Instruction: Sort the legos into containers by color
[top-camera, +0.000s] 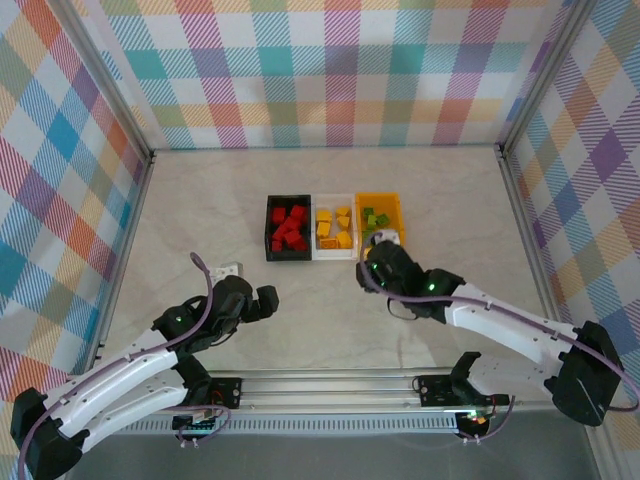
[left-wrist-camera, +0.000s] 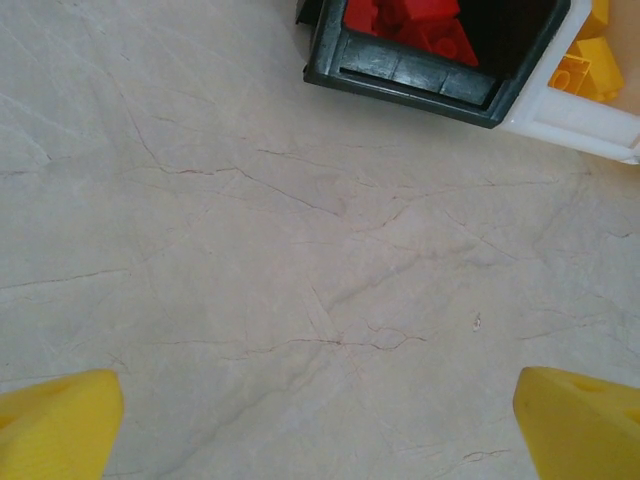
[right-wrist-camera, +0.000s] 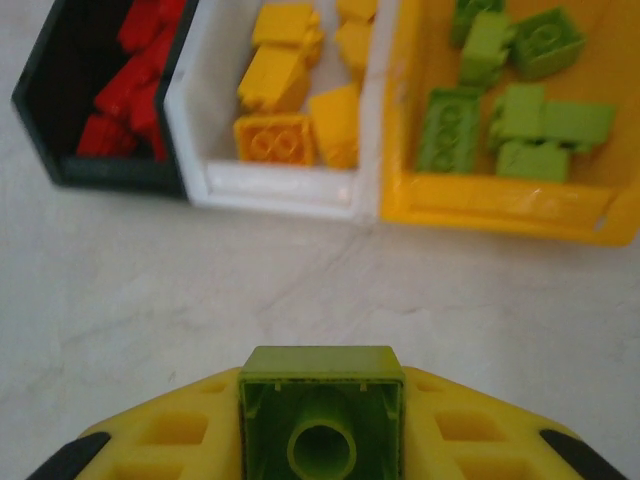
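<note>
Since the right hand is squeezed tight on a green lego, the next job looks like dropping it in the orange bin with the other green ones. It should lift, go forward and a bit right, and let go once right over that bin, not the white bin beside it. Its wrist view shows the green lego up close; the top view shows the hand just in front of the orange bin. The left hand hangs wide apart over the desk.
</note>
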